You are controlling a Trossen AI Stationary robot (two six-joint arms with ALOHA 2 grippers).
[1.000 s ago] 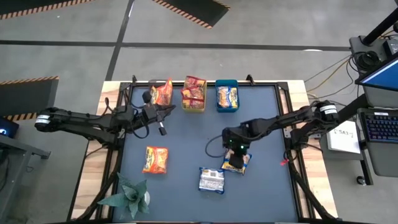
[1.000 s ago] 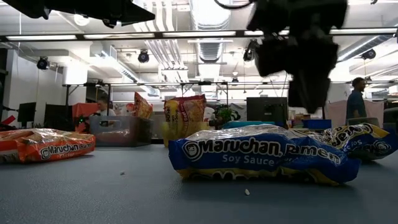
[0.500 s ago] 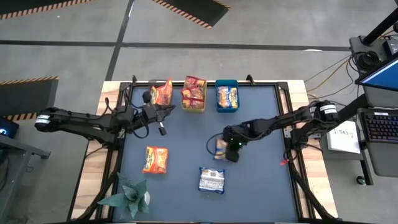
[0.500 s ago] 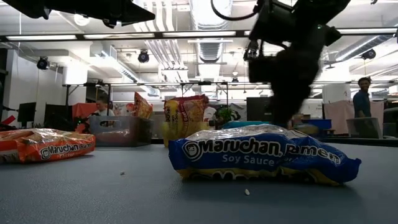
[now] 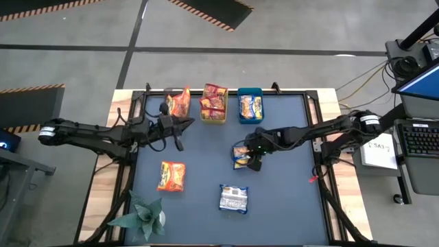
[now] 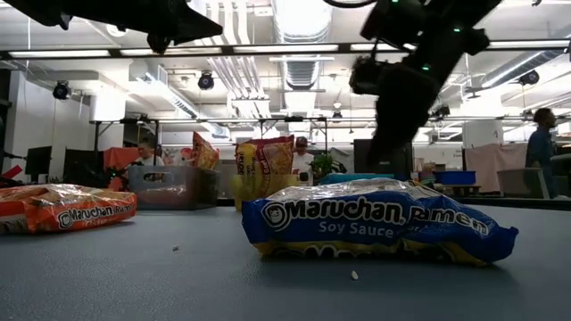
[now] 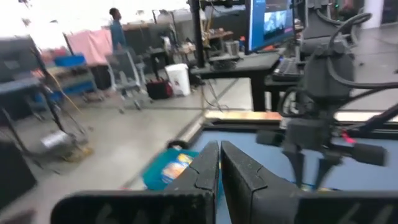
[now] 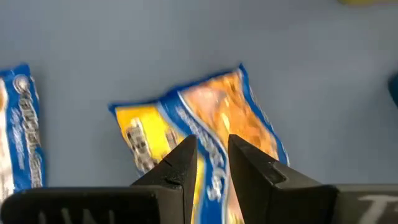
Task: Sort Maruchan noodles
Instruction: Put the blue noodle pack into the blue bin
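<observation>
My right gripper (image 5: 248, 159) is part open over a blue-and-yellow Maruchan packet (image 5: 239, 156) near the middle of the table. Another blue packet (image 5: 233, 199) and an orange one (image 5: 171, 175) lie flat on the mat. At the far edge a grey bin (image 5: 177, 103) holds an orange packet, a yellow bin (image 5: 214, 118) holds red ones and a blue bin (image 5: 250, 93) a blue-and-yellow one. My left gripper (image 5: 177, 136) hangs shut and holds nothing, above the table near the grey bin. My right gripper holds nothing; the blue-and-yellow packet is beneath its two fingers. The fingers (image 8: 181, 163) come slanting down from the table's right side. The packet lies on the mat below the fingertips.
A green leafy plant (image 5: 140, 216) stands at the near left corner. The mat between the loose packets and the bins is bare. Desks, monitors and people show in the room beyond the table.
My right gripper has moved the blue-and-yellow packet along the mat toward the far edge and a little left. It has turned and tipped less steeply downward on the way. The packet now lies on the mat.
</observation>
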